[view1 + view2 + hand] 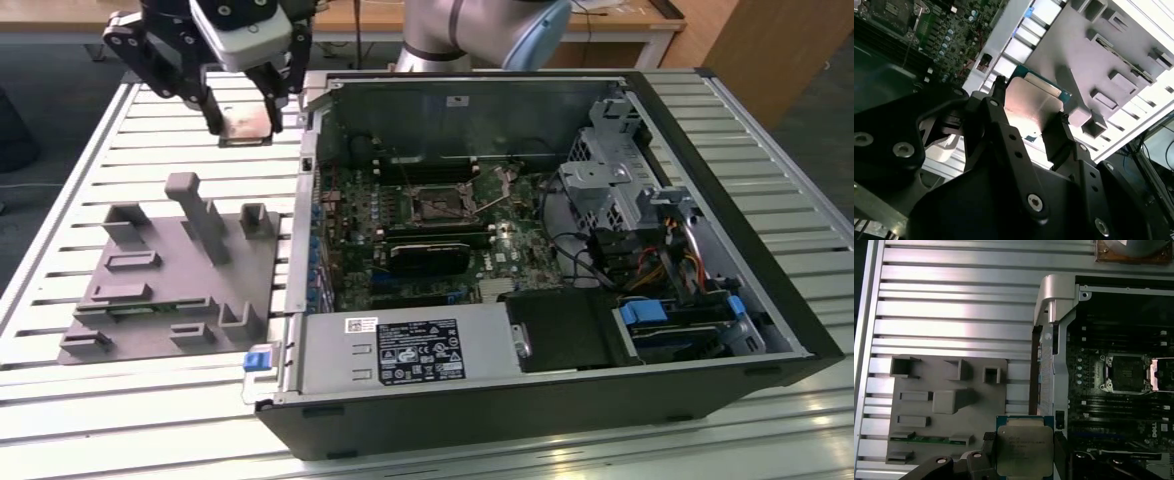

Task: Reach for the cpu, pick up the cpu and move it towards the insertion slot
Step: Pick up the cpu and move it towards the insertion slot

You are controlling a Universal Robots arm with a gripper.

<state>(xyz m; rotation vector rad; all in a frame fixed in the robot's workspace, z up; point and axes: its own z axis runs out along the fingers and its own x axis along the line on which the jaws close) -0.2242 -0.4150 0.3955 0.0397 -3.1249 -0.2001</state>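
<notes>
1. One step is in hand: the transfer. The gripper has its two black fingers clamped on opposite edges of the cpu, which is lifted clear of the slatted table.
2. Location of the cpu: in the exterior view it hangs above the table, beyond the grey fixture block and just outside the open computer case on the exterior view's left. In the first wrist view its silver top faces the camera, just beside the case's metal wall.
3. Location of the insertion slot: on the motherboard inside the case, well apart from the cpu. The first wrist view shows its dark centre and thin silver frame.
4. Judgement on the next move: the chip must travel sideways over the case wall with enough height to clear it, staying level and square to the socket frame.
5. Limits of view:
   - The contact points on the chip edges are partly covered by the fingers in the second wrist view.
   - The chip's underside and orientation marks cannot be made out.
   - Whether the socket's retaining frame is open cannot be told.
</notes>
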